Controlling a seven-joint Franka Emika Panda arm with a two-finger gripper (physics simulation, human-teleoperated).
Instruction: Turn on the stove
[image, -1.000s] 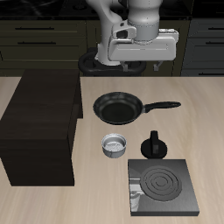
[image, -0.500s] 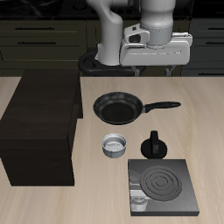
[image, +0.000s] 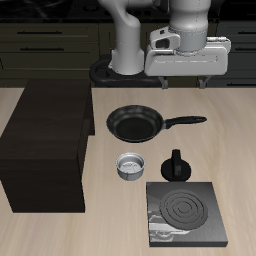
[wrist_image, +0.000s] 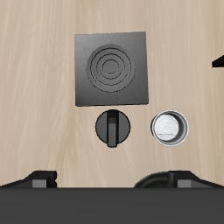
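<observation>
The pincer is hanging high above the table, fingers appearing spread, pinching nothing. The stove is lying well below it, untouched. No legible markings.

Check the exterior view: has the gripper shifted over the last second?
Yes. The gripper has slid sideways, from above the frying pan toward its handle's end, staying high above the table.
</observation>
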